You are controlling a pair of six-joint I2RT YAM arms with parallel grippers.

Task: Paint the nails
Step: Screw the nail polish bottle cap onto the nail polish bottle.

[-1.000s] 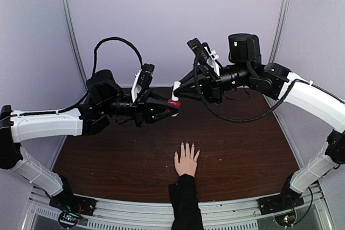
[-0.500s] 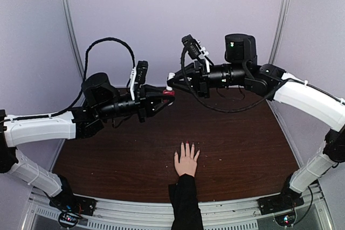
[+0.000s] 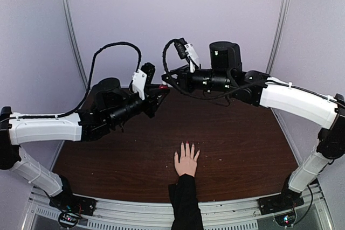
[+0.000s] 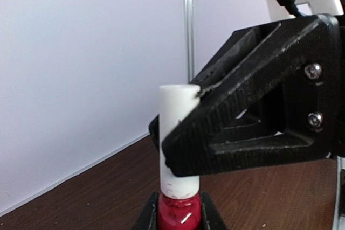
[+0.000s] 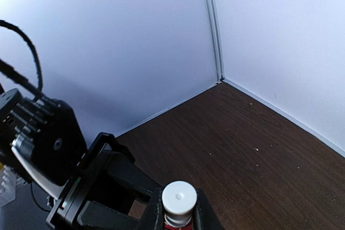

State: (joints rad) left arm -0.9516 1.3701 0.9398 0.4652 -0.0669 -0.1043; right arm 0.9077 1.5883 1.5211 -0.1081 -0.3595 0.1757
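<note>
A pale hand (image 3: 186,162) in a black sleeve lies flat at the front middle of the brown table (image 3: 242,138). Its nails (image 3: 187,144) look red. Both grippers meet high over the back of the table. My left gripper (image 3: 160,90) is shut on a small red bottle (image 3: 163,86), also seen in the left wrist view (image 4: 179,213). My right gripper (image 3: 166,81) is shut on the bottle's white cap (image 5: 179,197), one black finger (image 4: 242,127) crossing the cap (image 4: 178,133). The cap sits on the bottle.
Pale walls close the table at the back and sides, with a corner seam (image 5: 213,25). The left arm's cable (image 3: 116,47) loops above it. The left gripper's body (image 5: 97,187) fills the lower left of the right wrist view.
Both grippers, joined at the bottle, have moved left and toward the back wall. The wrists have turned. The hand has not moved.
</note>
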